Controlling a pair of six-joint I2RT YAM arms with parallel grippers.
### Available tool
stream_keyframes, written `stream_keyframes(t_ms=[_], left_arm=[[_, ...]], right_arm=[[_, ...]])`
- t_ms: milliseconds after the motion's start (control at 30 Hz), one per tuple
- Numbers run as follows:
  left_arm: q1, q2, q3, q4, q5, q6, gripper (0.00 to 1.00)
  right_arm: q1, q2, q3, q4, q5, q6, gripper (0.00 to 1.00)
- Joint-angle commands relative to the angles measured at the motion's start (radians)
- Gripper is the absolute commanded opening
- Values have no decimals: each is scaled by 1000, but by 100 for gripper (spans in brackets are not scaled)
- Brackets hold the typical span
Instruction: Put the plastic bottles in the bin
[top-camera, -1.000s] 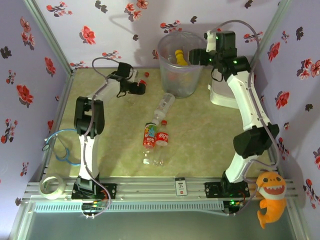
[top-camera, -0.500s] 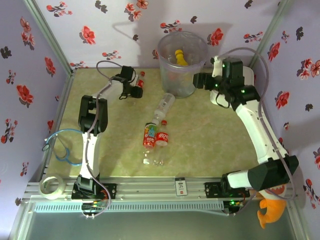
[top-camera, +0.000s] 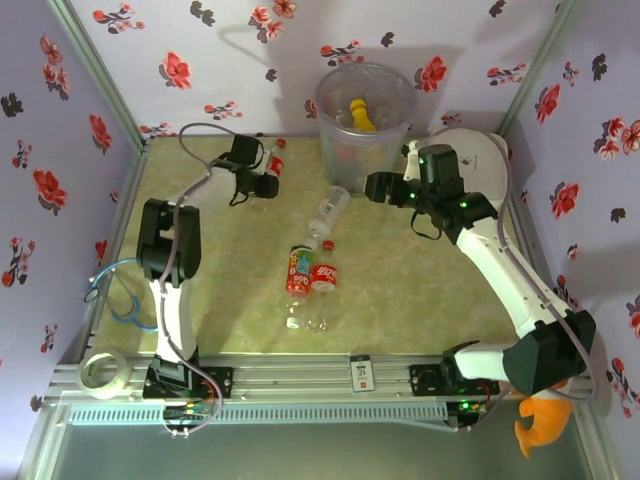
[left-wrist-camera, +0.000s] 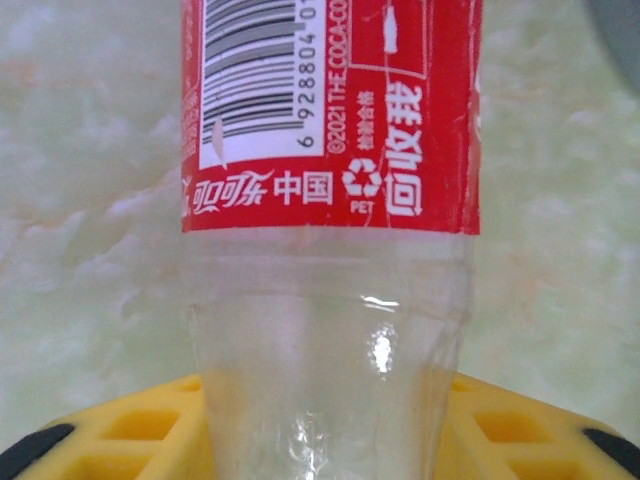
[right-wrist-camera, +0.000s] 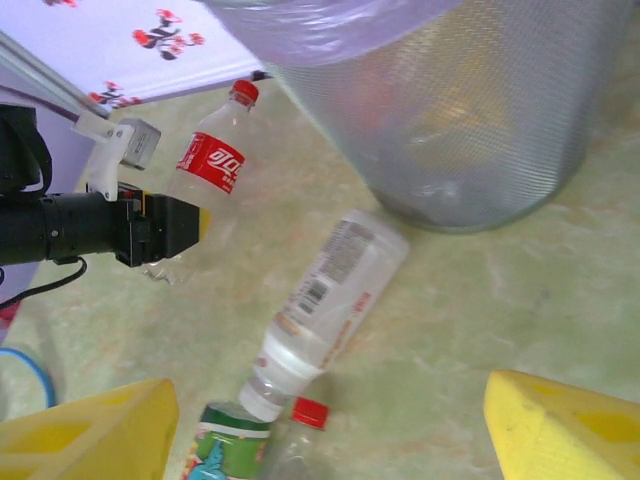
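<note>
**Left pincer has a red-label bottle by its base; the bin is off to its right.**

Top view: left pincer (top-camera: 258, 182) is closed on the base of a red-label bottle (top-camera: 272, 163), cap pointing out ahead of the fingers. The bin (top-camera: 362, 165) stands to this pincer's right, near but apart, with a yellow bottle (top-camera: 360, 115) inside. Right pincer (top-camera: 380, 188) hangs just beside the bin's rim, nearer it than the left. Left wrist view: the bottle's long axis runs straight out from the pincer, clear lower body pinched between the yellow pads (left-wrist-camera: 130, 430). Right wrist view: fingers wide apart, nothing between them. A white-label bottle (right-wrist-camera: 335, 300) lies on the worktop (right-wrist-camera: 520, 300) ahead, base toward the bin, cap toward this pincer. Judgement: the loaded left arm must swing right and lift over the bin.
</note>
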Motion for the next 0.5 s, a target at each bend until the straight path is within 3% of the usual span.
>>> stream_keyframes(t_ms=[0,133,267,467], left_arm=[[-6,-182,-102,127,47,-24,43],[-5,-365,-291,248,99,-53,32],[-16,-532,-500,418,171,-173,19],[-102,-688,-731,666,212,-307,10]], right_arm=[[37,10,-7,126,-14,95,82],[100,46,-2,224,-17,161,83],[158,99,4,328,-9,217,85],[200,223,92,352,-23,226,88]])
